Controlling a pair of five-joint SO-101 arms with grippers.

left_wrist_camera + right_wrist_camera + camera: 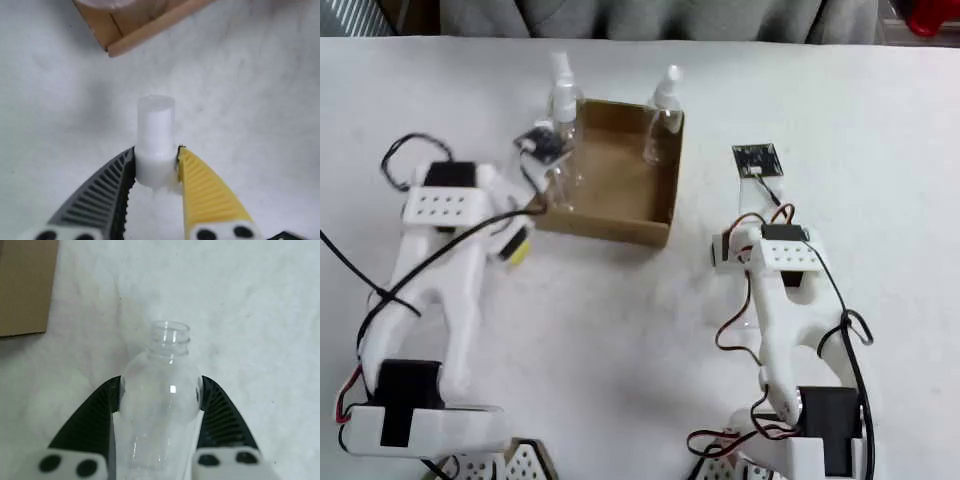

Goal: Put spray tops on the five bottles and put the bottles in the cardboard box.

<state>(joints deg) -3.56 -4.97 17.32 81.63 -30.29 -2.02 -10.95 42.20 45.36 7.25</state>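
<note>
The left gripper (156, 152) was closed on a white spray top (156, 120). Its grey and yellow fingers (205, 190) pinched the top's wider base, while the narrower cylinder stuck out past the fingertips. Ahead of this gripper, beyond the spray top, lay a corner of the cardboard box (135, 37), apart from the fingers, with bare white table (260, 100) between. The right gripper (160, 385) was clamped around the shoulder of a clear bottle (170, 347), with one dark finger on each side. The bottle's open threaded neck, with no top on it, pointed away from the gripper. The box sat ahead of that gripper and off to one side, well apart from the held bottle. From above, a capped bottle (563, 110) stood at the box's far corner nearer the left gripper, and a second capped bottle (665, 120) stood at the far corner nearer the right gripper. Both were beyond the grippers and touched by neither.
</note>
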